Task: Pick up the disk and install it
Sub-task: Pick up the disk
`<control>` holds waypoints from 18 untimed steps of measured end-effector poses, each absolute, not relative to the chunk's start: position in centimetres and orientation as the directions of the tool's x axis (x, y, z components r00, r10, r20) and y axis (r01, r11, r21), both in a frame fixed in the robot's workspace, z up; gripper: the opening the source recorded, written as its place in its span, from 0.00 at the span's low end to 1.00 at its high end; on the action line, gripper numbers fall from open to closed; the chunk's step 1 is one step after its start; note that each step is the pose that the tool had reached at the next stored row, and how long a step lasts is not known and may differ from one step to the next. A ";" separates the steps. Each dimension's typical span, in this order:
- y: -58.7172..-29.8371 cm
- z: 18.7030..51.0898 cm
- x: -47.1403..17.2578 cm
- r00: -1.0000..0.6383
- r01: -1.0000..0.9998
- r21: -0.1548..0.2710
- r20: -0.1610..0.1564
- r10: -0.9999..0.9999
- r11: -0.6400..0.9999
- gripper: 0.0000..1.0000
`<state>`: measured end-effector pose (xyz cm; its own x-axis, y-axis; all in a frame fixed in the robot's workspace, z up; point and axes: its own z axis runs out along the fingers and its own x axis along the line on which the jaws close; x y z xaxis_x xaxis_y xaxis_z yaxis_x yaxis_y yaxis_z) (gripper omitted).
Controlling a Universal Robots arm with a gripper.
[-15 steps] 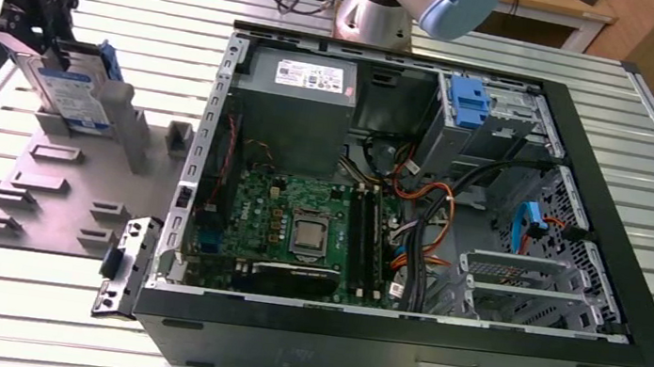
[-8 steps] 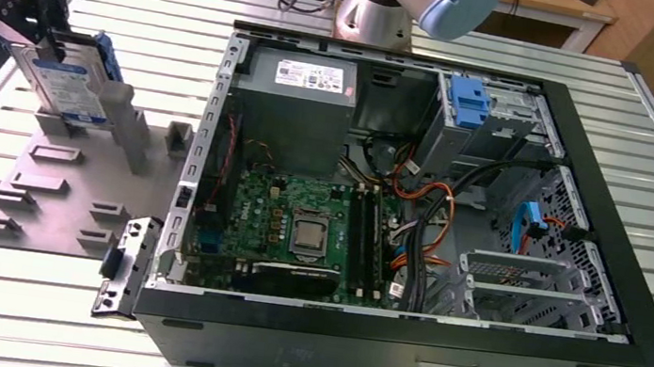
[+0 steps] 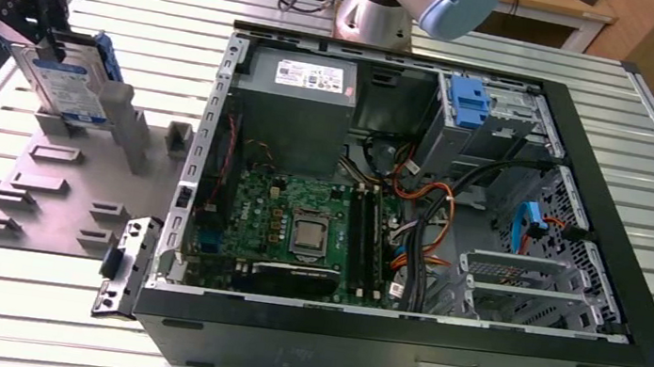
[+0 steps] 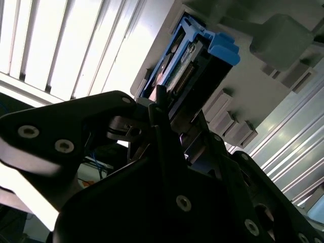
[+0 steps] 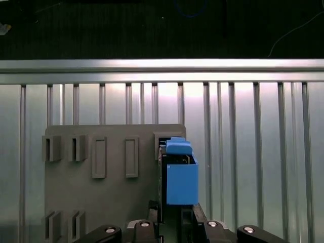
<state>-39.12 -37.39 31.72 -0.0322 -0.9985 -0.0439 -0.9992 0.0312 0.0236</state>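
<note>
Pick-up step in hand: the disk [image 3: 68, 83] stands upright in a slot of the grey holder [image 3: 60, 196]. The end effector [image 5: 175, 212] is at the disk's upper end; it grips the disk. Lifting calls for a straight pull clear of the holder.

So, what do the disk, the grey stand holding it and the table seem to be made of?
The disk: silver body with dull sheen, likely metal; its blue frame looks like matte moulded plastic. The grey stand: uniform matte grey, blocky slots, probably plastic, though painted metal is possible. The table: ribbed slats reflecting light brightly, likely bare aluminium.
</note>
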 end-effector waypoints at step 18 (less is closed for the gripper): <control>-37.4 35.3 -39.1 -0.032 -0.999 0.024 -0.039 -0.999 0.031 0.35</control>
